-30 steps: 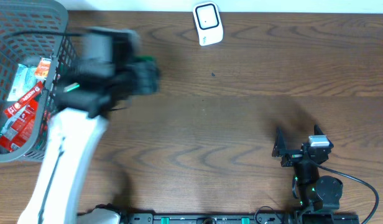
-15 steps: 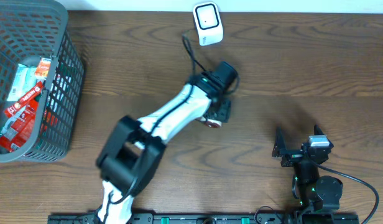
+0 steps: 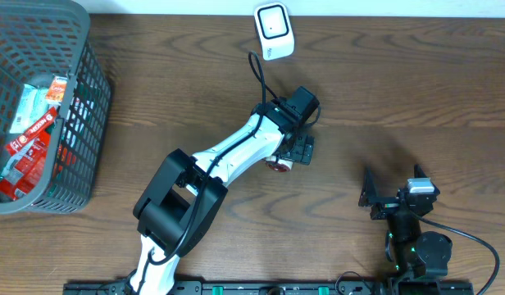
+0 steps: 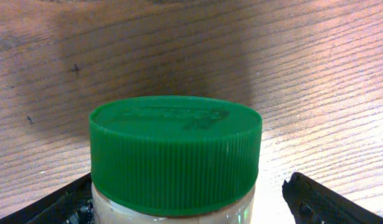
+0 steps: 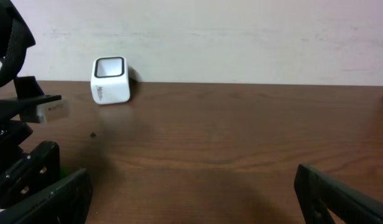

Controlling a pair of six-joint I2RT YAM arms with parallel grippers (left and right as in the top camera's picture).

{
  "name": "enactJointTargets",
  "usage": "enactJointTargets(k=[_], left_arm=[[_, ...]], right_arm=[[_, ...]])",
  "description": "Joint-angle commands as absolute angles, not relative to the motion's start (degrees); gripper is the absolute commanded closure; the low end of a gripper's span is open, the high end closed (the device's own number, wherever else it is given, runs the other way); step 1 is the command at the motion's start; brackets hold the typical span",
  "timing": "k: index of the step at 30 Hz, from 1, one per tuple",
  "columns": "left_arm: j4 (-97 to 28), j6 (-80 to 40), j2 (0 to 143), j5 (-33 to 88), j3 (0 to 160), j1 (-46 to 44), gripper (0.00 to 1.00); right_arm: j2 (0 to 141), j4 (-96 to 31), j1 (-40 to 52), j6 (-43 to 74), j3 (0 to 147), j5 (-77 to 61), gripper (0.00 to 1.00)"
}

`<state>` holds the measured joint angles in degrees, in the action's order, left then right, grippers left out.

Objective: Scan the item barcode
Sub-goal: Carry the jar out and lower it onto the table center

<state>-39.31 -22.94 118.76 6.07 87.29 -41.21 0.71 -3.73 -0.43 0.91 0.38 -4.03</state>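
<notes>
Green-lidded jar [image 4: 176, 149] sits mid-table between the left gripper [image 3: 298, 152] jaws, which are apart, not clamping; right gripper [image 3: 390, 187], nearer, gapes empty. Best bet: grip firmly, turn the label's barcode square to the white scanner [image 3: 274, 31] at the far edge. Lid embossing unreadable

in the left wrist view the jar [image 4: 179, 210] is cut off by the lower edge. only its green lid [image 4: 176, 152] and a strip of pale contents show, and any label or barcode is out of sight. from overhead the left end effector [image 3: 295, 152] covers most of it. the basket [image 3: 82, 168] runs off the left edge, and the print on its packets [image 3: 31, 139] is too small to read.
</notes>
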Motion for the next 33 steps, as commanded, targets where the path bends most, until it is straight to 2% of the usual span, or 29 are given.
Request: enactJointTargets(k=[1,14,28,33], left_arm=[[-39.3,-23.2,117.9,6.0,87.8,-41.3,0.06],[-39.9,-19.7,114.0,-1.0,88.4,-41.2,0.05],[-41.9,-16.9,111.1,-1.1,88.4,-41.1,0.04],[-43.8,-12.0,107.8,-1.2,88.4,-40.8,0.04]], right_arm=[[0.5,-3.9,0.1,1.7,0.3,-3.9,0.01],[0.5,-3.9,0.1,1.7,0.3,-3.9,0.01],[0.5,-3.9,0.1,1.7,0.3,-3.9,0.01],[0.5,-3.9,0.1,1.7,0.3,-3.9,0.01]])
